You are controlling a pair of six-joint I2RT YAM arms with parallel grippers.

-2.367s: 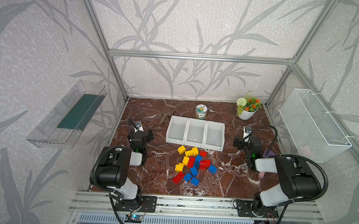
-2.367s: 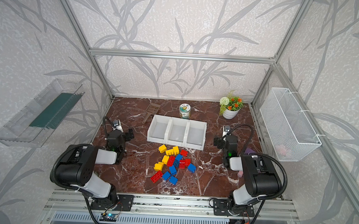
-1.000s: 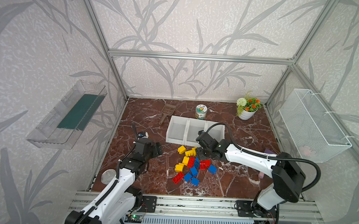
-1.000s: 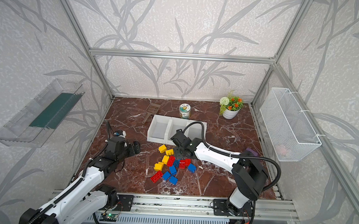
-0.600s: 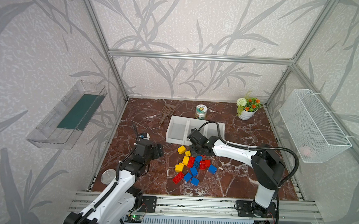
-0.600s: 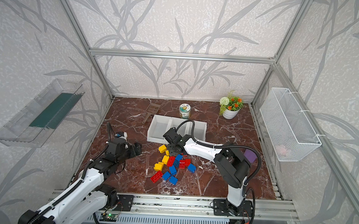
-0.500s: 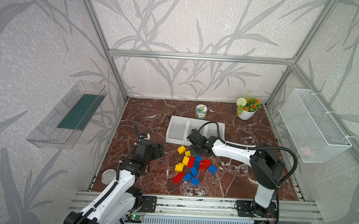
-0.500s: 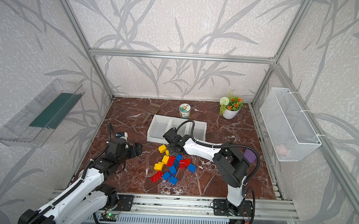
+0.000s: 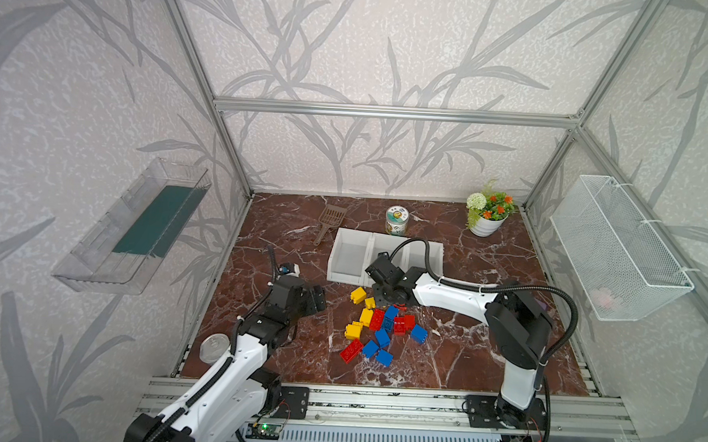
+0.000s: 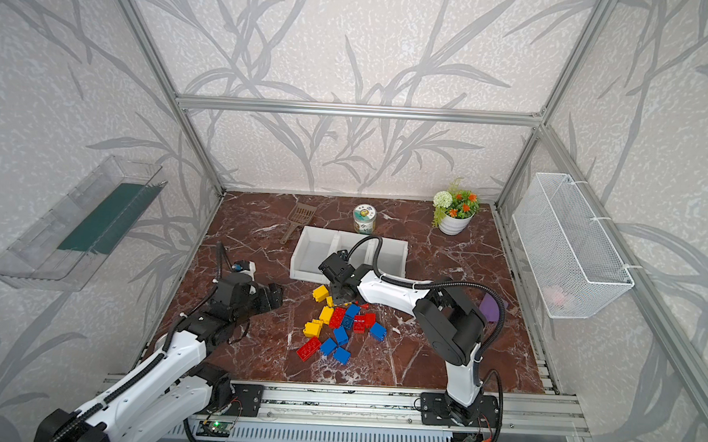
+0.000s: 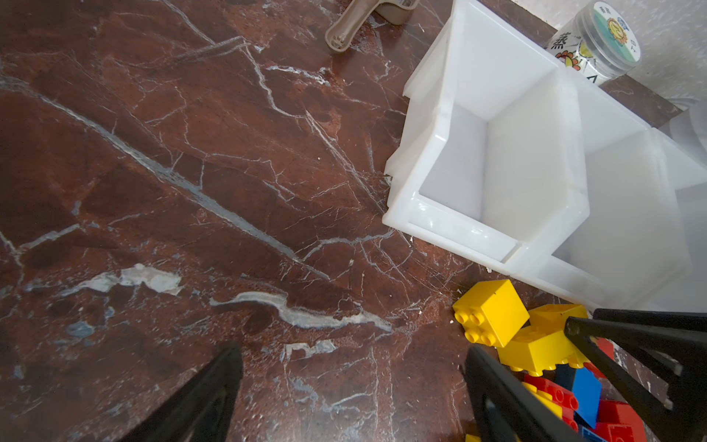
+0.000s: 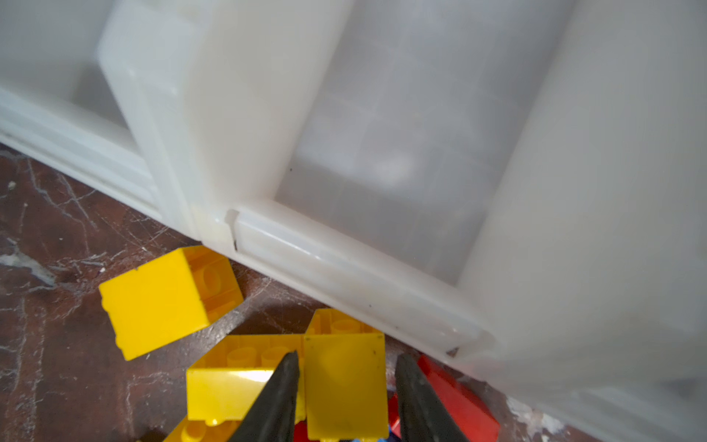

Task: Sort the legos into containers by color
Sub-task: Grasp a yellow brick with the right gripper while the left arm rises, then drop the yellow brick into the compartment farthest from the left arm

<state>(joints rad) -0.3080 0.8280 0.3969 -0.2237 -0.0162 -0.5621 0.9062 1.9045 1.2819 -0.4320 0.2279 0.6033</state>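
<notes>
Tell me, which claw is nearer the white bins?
Right. The right gripper straddles a yellow brick at the bins' front wall; the left gripper hangs open, off to their left.

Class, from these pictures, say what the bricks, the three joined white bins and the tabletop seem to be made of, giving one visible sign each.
Bricks: hard glossy plastic, going by the moulded studs and shine. Bins: white, faintly translucent plastic with smooth moulded rims. Tabletop: looks like polished red-brown marble with pale veins, though it may be a printed surface.
</notes>
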